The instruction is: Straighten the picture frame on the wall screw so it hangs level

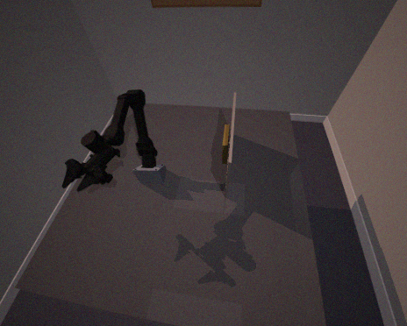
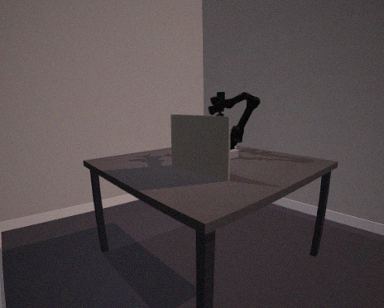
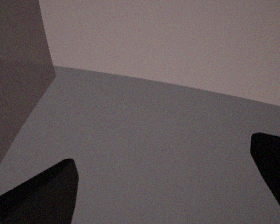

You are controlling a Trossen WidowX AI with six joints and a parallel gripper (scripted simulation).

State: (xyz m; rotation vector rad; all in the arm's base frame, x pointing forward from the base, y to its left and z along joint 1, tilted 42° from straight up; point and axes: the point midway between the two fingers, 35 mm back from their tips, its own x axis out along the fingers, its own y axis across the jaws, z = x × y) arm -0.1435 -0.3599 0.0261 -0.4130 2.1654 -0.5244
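The picture frame [image 1: 225, 135] shows only as a narrow yellow and olive strip, seen nearly edge-on from above in the top view. It is against the arm's side of the upright panel [image 1: 232, 127] [image 2: 200, 145]. Its tilt cannot be told from this angle. In the exterior view the panel hides the frame. The screw and the notched strip are not visible. My gripper [image 1: 71, 187] [image 2: 211, 105] [image 3: 166, 157] is open and empty, well away from the frame, off to the left in the top view. The wrist view shows both fingers wide apart, with no frame in view.
The panel stands upright on the table [image 1: 110, 245] [image 2: 256, 199]. The arm's base [image 1: 149, 168] [image 2: 233, 153] is on the table, on the frame's side of the panel. Room walls rise beyond the table. A brown wooden edge [image 1: 206, 3] shows at the top of the top view.
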